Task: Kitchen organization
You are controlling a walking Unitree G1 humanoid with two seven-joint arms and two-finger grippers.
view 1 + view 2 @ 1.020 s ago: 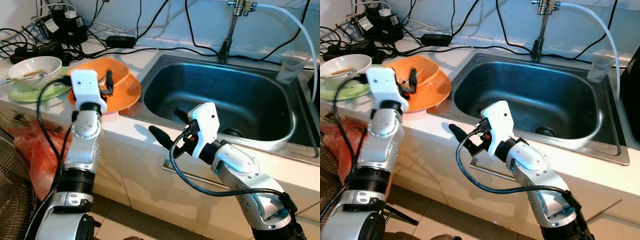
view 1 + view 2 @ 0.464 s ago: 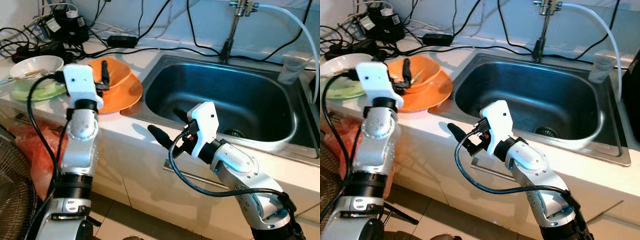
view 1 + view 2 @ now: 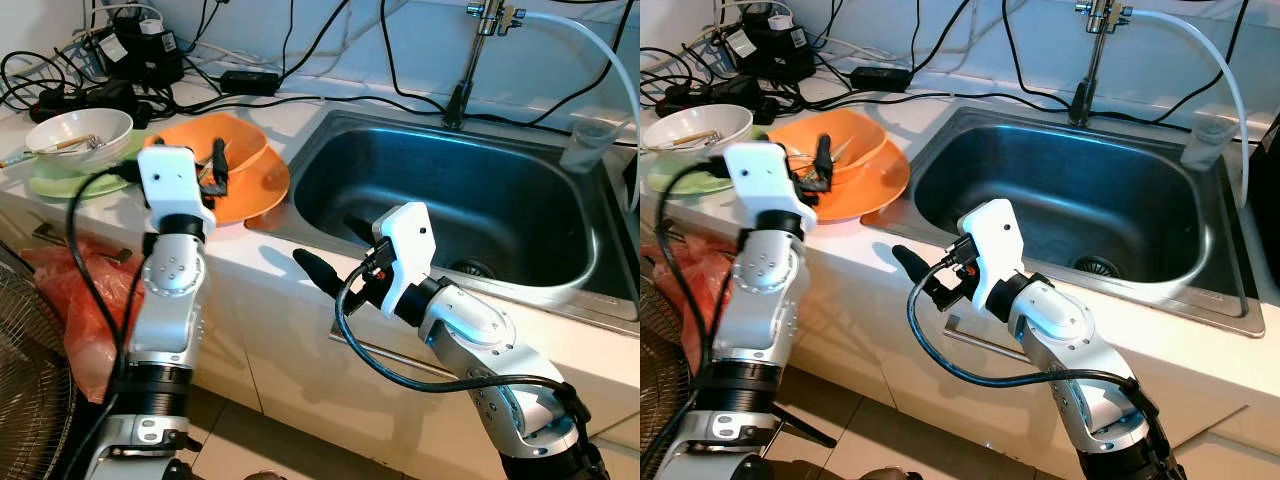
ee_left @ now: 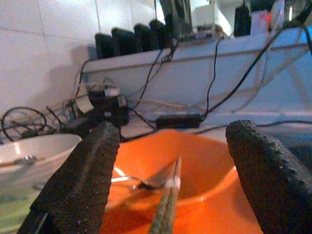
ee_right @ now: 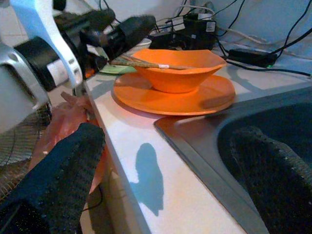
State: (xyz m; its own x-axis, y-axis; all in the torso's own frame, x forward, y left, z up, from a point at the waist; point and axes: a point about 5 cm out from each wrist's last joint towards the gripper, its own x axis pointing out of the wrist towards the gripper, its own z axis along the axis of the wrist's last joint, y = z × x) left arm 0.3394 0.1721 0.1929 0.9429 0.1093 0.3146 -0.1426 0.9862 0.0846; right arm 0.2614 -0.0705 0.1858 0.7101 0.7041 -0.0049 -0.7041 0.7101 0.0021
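Note:
An orange bowl (image 3: pixel 240 148) sits on an orange plate (image 3: pixel 265 190) on the counter left of the sink. Chopsticks (image 4: pixel 165 209) and a fork (image 4: pixel 146 183) lie in the bowl. My left gripper (image 4: pixel 174 134) is open at the bowl's near rim, its fingers either side of the chopsticks without touching them. Open and holding nothing, my right gripper (image 3: pixel 325 240) hovers over the counter's front edge by the sink's near left corner; one finger reaches over the sink rim.
A steel sink (image 3: pixel 480 190) with a faucet (image 3: pixel 468 60) fills the right. A white bowl (image 3: pixel 78 130) on a green plate (image 3: pixel 55 185) stands far left, with cables and adaptors (image 3: pixel 130 60) behind. A clear cup (image 3: pixel 585 145) stands at the sink's right. A red bag (image 3: pixel 75 300) and a fan (image 3: pixel 25 400) are below.
My left gripper swung a little left and up over the bowl, then came back to its near rim, still open. The right arm has hardly moved. The view shifted slightly.

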